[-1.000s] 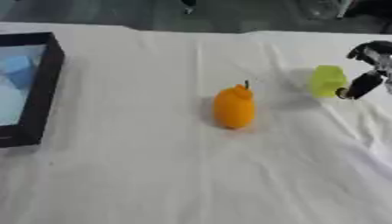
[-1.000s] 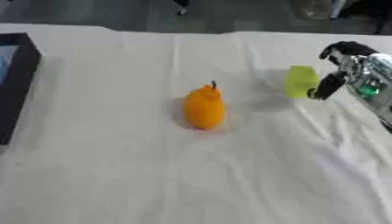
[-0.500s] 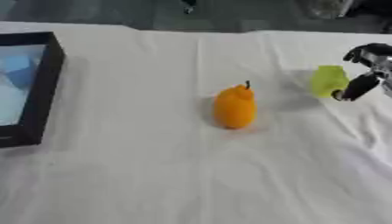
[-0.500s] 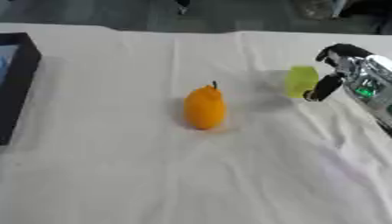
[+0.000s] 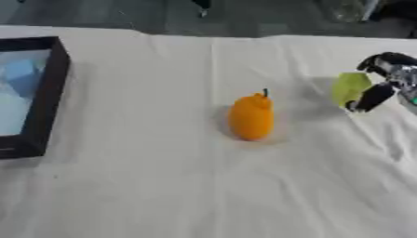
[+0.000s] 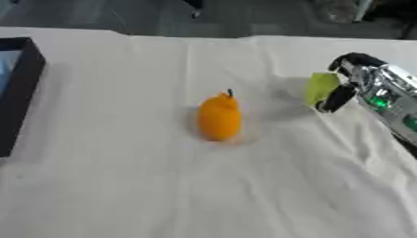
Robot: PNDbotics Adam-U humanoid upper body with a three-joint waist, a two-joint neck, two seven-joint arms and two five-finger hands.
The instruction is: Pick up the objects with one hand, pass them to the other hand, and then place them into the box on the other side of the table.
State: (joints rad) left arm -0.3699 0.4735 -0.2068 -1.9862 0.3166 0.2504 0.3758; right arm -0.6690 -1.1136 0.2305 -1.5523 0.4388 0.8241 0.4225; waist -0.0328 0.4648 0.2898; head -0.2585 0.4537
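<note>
The right hand [image 6: 352, 79] has its open fingers beside the yellow-green object [image 6: 321, 88], not yet closed round it, and that object still rests on the white tablecloth [image 5: 204, 186]. The hand's dark thumb lies across the object's near side, with the other fingers arching over its top, but it is not yet clamped on the object. To the left of that object, near but apart from it, an orange pear-shaped fruit [image 5: 251, 116] with a short dark stem stands alone on the cloth, untouched. Much farther left of the object, well apart at the table's edge, is the black-walled box [image 5: 49, 93], with pale blue shapes showing inside it. The left hand shows in neither view. By my reading the task is at its first step: the pick-up is under way, while the hand-over and the placing into the box remain, and the orange fruit awaits its turn.
</note>
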